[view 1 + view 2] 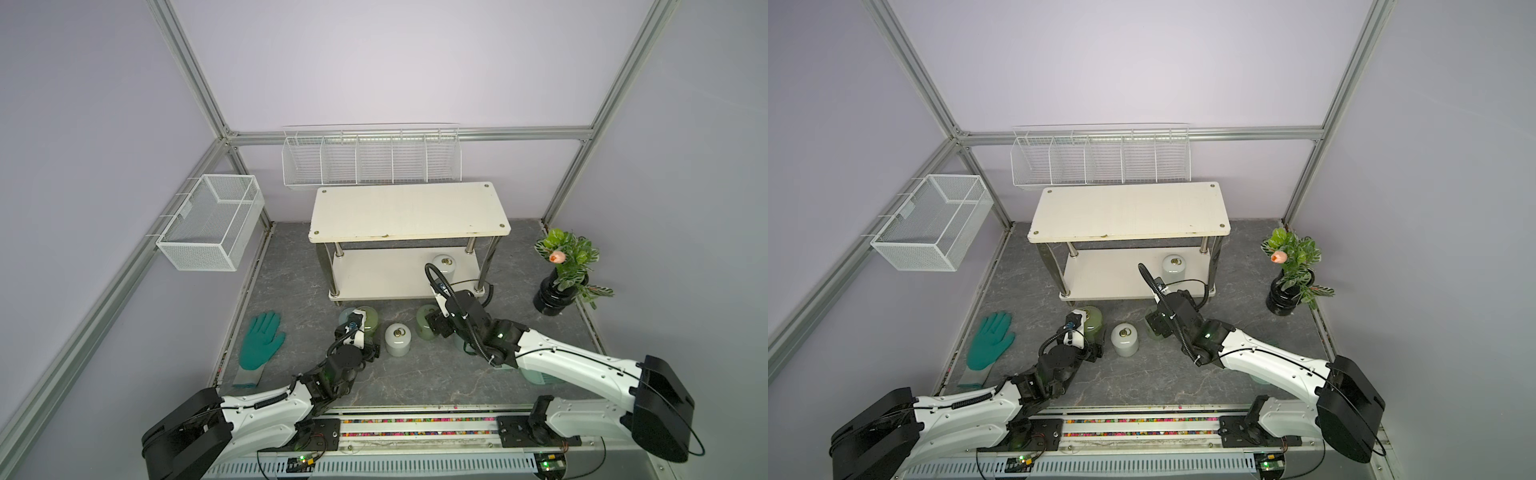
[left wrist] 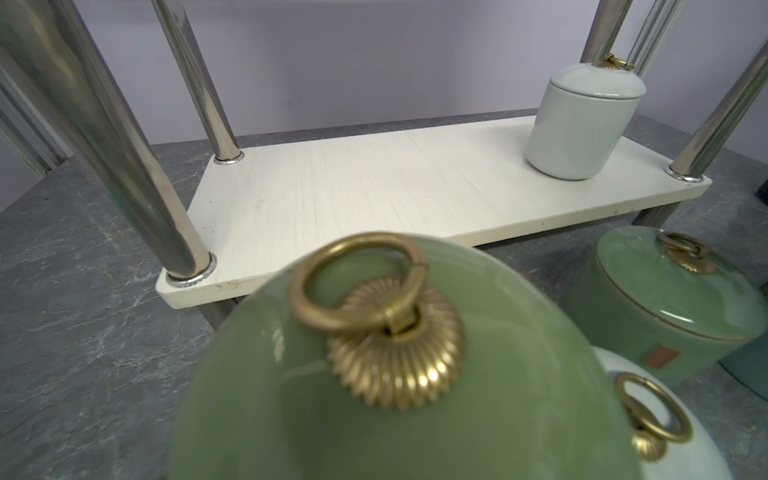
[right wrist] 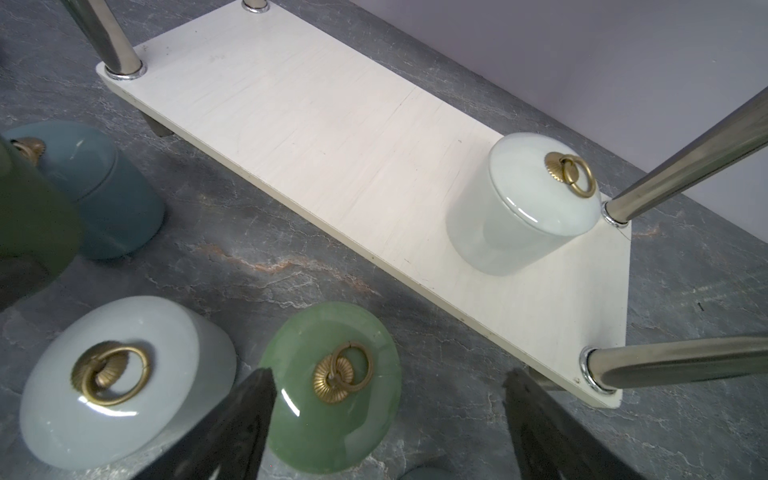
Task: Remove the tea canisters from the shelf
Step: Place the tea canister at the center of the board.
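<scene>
Right gripper (image 1: 435,327) found with fingers (image 3: 249,415) spread wide, gripping nothing; a green jar (image 3: 332,386) stands on the floor directly under it, its lid partly between the fingers and nearer one finger than the other; a loose white jar (image 3: 124,374) stands on the floor just beside that same finger; ahead of this gripper, the shelved white jar (image 1: 444,265) stands upright on the lower board of the shelf (image 1: 409,212), near a corner post. Left gripper (image 1: 370,349) sits low at a second green jar (image 2: 374,374) on the floor; its fingers are hidden, so whether they are spread or clamped cannot be told; a blue jar (image 3: 104,195) stands just beside that jar, on the side away from the right gripper.
</scene>
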Available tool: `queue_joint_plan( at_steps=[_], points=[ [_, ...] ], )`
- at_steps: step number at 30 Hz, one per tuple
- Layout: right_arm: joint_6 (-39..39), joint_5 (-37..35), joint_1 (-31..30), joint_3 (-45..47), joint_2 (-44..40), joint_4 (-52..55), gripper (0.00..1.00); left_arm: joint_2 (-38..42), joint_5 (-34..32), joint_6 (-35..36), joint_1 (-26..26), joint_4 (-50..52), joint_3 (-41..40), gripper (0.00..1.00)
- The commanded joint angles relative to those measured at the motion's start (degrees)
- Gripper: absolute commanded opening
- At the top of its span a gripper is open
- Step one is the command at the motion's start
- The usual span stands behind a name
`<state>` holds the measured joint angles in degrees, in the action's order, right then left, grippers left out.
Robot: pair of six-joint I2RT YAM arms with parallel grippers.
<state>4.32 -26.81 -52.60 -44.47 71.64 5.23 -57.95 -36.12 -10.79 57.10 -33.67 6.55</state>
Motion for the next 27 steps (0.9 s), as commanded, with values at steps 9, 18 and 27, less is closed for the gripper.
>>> queue_joint_plan(
  at_steps=[9, 18, 27],
  points=[
    [0.5, -0.7, -0.6, -2.0, 0.5, 0.2, 0.89, -2.7, -1.9, -1.9, 1.3, -4.9, 0.1, 0.78],
    [0.1, -1.3, -0.8, -2.4, 0.7, 0.6, 0.89, -11.2, 1.1, -0.8, 1.5, -9.7, 3.1, 0.78],
    [-0.4, -2.0, -0.8, -1.9, -0.1, 0.7, 0.89, -16.6, 3.4, -0.2, 2.2, -12.2, 6.7, 0.78]
  ],
)
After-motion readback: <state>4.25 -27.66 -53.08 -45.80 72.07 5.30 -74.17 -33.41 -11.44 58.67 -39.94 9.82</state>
